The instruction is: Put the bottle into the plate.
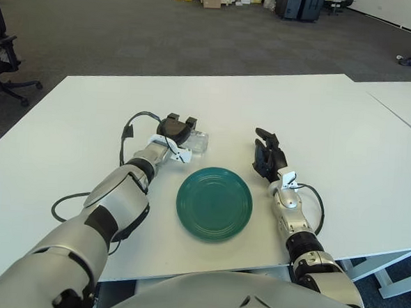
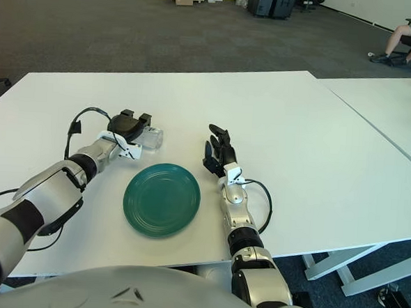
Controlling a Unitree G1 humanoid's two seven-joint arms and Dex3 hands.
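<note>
Big open office with dark carpet, and up front a white table [image 1: 319, 119] where the left hand [image 1: 178, 128] has its dark fingers curled over a small clear bottle [image 1: 198, 141] lying on its side, just behind the green plate [image 1: 214, 202] and a bit left of it. That bottle looks light, thin-walled plastic, so probably slippery and easy to squash or roll; I'd wrap the fingers around its middle, not the ends. Right hand [image 1: 267, 155] shows just right of the plate, fingers loosely spread, holding nothing.
</note>
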